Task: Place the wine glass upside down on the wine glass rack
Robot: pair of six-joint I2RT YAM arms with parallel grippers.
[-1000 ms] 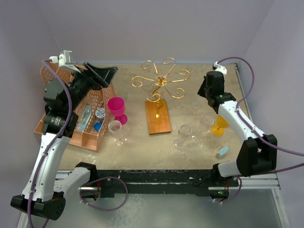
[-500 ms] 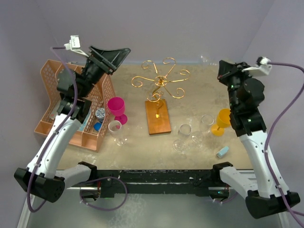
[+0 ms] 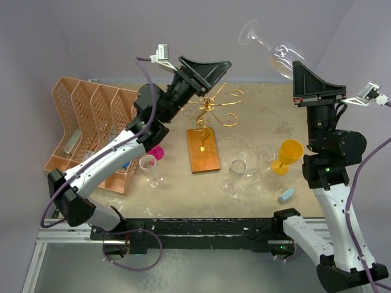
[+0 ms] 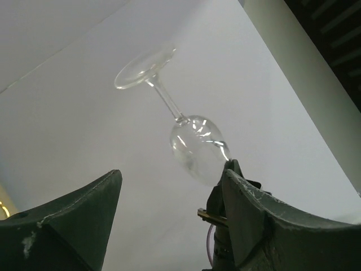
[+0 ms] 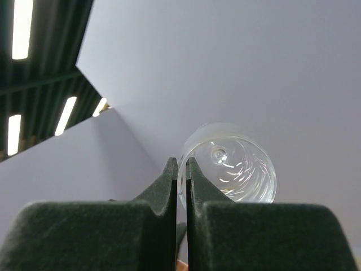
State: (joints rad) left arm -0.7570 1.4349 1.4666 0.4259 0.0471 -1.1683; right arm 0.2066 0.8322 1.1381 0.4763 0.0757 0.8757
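**Wine glass** [image 3: 282,56]: held in the air above and to the right of the wine glass rack [image 3: 204,149], clear of its gold spirals. The stem is tilted, with the foot toward the back wall.

**Right claw** [image 3: 296,70]: nearly closed, pinching the rim of the bowl. In the right wrist view its fingers [image 5: 158,192] stand a sliver apart, with the glass's edge at the gap.

**Left claw** [image 3: 221,66]: spread wide and empty, raised over the rack's far-left spirals.

**Worktop** [image 3: 256,122]: several clear glasses [image 3: 237,166] and an orange goblet [image 3: 287,152] stand right of the rack's wooden base. A peach organiser [image 3: 91,116] stands left of it.
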